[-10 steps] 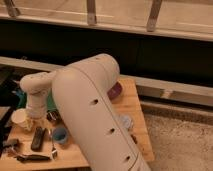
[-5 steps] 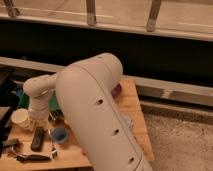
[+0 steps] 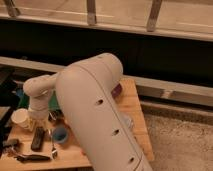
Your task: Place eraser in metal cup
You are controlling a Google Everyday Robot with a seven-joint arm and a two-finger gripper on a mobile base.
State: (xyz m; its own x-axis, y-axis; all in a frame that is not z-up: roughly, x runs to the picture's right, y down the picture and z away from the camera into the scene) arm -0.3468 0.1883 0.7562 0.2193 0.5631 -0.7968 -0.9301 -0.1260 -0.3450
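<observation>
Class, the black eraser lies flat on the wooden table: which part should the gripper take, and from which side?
Probably across its narrow width at mid-length, from straight above: the eraser lies flat, its long sides bare, the blue cup apart on one side. The gripper sits just beyond its far end, beside the white cup.

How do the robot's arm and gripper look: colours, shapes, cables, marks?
The arm is off-white and smooth: a thick rounded tube with a row of small dark holes, then a thinner link with a round joint. No cables or markings show. The gripper, pale too, is low at the picture's left, beside the white cup.
</observation>
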